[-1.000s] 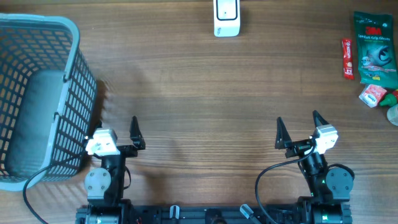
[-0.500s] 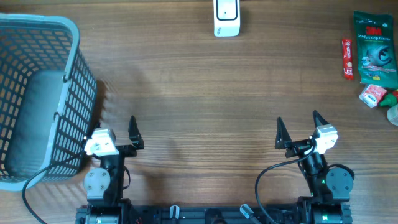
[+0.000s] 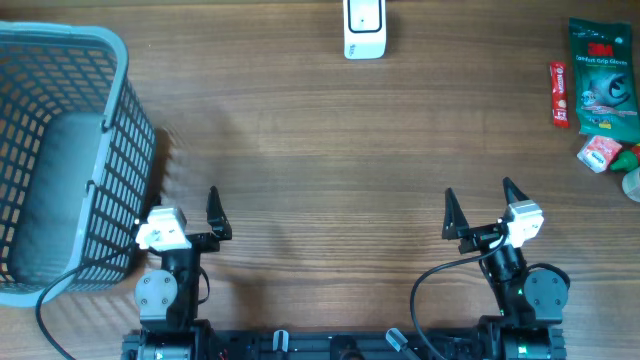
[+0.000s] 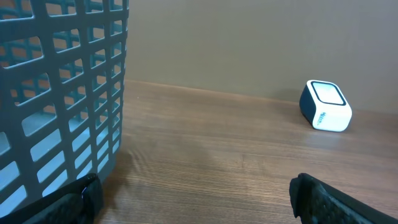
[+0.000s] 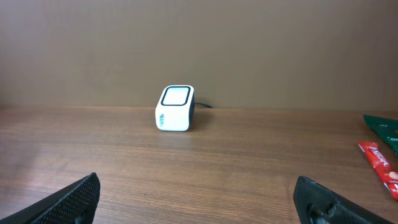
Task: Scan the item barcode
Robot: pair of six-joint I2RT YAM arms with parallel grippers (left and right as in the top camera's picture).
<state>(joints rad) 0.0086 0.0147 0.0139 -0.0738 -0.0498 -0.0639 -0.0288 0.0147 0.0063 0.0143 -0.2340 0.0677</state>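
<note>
The white barcode scanner stands at the table's far edge, centre; it also shows in the left wrist view and the right wrist view. The items lie at the far right: a green packet, a red stick pack and a small red-and-white pack. My left gripper is open and empty near the front edge, beside the basket. My right gripper is open and empty at the front right, well short of the items. In both wrist views only bare wood lies between the fingers.
A grey lattice basket fills the left side, its wall close to my left gripper's outer finger. The red stick pack and a corner of the green packet edge into the right wrist view.
</note>
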